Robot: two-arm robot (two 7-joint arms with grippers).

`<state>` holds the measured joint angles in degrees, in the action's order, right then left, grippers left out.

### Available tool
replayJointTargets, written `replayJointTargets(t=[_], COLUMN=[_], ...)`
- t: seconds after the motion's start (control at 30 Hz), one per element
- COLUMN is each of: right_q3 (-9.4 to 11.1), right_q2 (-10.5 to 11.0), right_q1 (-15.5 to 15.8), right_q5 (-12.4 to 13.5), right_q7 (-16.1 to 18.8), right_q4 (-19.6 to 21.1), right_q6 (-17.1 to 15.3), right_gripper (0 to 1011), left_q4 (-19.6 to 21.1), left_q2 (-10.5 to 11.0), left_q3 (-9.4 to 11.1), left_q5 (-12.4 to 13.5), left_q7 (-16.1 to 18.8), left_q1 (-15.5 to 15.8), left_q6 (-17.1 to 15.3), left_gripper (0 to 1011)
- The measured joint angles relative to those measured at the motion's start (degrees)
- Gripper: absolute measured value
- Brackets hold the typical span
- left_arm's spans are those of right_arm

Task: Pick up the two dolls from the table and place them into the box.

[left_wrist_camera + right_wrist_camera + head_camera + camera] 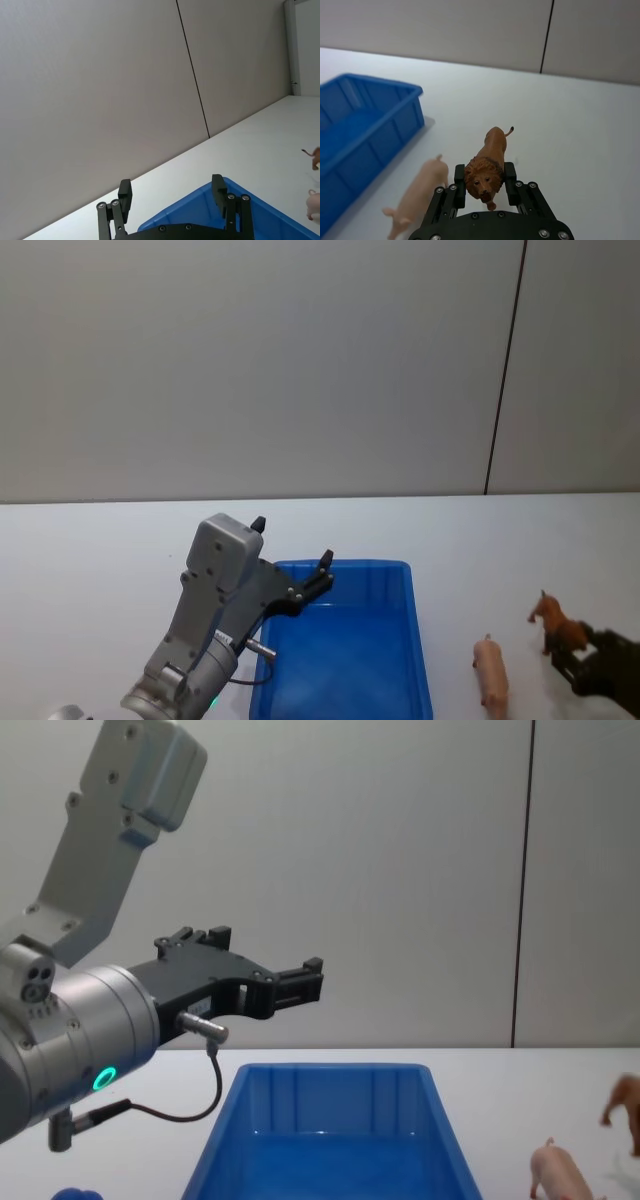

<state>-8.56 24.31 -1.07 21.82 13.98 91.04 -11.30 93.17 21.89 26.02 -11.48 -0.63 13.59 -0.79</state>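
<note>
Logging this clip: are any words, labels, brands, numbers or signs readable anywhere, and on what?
None. No text shows on the blue box, the pink pig, the brown lion held in the right gripper, the left gripper above the box, the table or the wall.

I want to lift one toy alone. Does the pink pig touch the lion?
Apart. In the right wrist view a strip of white table lies between the toy pig and the toy lion.

Plain grey wall (250, 360), dark vertical seam (505, 365)
</note>
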Motion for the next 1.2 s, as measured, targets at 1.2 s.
replayJointTargets(t=[1.2], right_q3=[-7.94], right_q2=[-8.8], right_q1=[-11.02], right_q5=[-4.97], right_q7=[14.97], right_q4=[-0.24], right_q6=[-6.6], right_gripper=[459], left_q4=[0.0], left_q2=[0.0], left_q3=[0.0], left_q5=[0.0], left_q7=[0.0], left_q1=[0.0], left_q6=[0.0], left_gripper=[1003])
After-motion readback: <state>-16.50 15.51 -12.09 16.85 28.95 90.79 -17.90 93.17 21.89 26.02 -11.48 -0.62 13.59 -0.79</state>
